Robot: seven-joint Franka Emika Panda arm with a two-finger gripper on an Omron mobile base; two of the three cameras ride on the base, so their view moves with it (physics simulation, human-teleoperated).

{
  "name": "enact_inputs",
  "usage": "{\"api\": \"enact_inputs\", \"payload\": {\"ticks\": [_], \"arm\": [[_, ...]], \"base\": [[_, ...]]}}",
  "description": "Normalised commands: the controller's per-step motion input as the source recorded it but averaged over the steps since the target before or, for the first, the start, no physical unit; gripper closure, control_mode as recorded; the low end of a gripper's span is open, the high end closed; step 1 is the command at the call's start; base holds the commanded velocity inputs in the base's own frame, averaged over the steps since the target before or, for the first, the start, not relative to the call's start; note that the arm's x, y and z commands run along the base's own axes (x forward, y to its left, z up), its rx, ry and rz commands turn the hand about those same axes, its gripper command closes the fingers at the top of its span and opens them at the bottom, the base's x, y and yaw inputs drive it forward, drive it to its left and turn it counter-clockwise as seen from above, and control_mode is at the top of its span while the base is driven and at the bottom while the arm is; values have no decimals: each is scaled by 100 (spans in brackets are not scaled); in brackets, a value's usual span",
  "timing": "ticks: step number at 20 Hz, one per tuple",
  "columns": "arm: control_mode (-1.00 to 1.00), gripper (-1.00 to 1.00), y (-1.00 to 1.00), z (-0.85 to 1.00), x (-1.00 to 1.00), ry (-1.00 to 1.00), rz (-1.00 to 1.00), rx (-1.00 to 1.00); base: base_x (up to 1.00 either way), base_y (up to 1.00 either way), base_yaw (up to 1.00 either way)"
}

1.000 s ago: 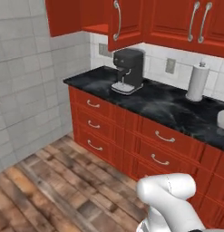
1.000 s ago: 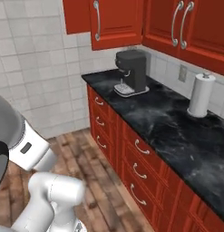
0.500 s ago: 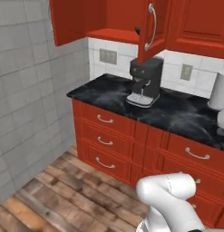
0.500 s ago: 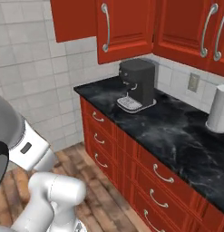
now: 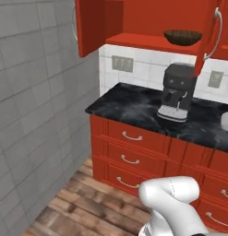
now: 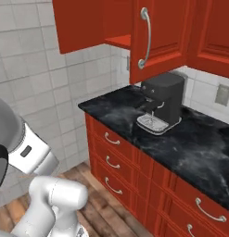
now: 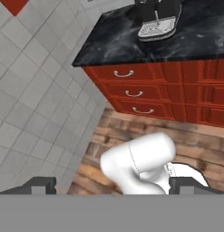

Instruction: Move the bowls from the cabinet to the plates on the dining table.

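With the cabinet [image 5: 134, 20] doors swung open above the black counter [image 5: 147, 108], we see the dark brown wooden bowl [image 5: 182, 37] sitting on the red shelf [image 5: 143, 42], toward the right of the opening and almost directly above the coffee machine [image 5: 177, 92] — the right door's [image 5: 208, 34] edge stands just beside it. From the right base view that same door [image 6: 157, 39] with its curved silver handle [image 6: 144, 37] blocks the shelf contents, so we can't tell what else is up there. Coffee machine sits mid-counter against the tiled back wall, red drawers [image 5: 129, 156] below it, wood floor [image 5: 83, 207] in front, grey tiled wall [image 5: 37, 101] at left. Our gripper [image 7: 112, 186] is spread wide, nothing between the fingertips [image 7: 41, 185] — it points down over the floor and the drawer fronts [image 7: 136, 93], well apart from the cabinet and the bowl
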Motion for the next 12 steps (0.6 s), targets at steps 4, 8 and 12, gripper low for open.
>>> {"api": "enact_inputs", "payload": {"ticks": [4, 8, 12], "arm": [[100, -100, 0, 0, 0, 0, 0, 0], [100, -100, 0, 0, 0, 0, 0, 0], [100, -100, 0, 0, 0, 0, 0, 0]], "base": [[77, 71, -24], [74, 46, -27], [67, 17, -34]]}}
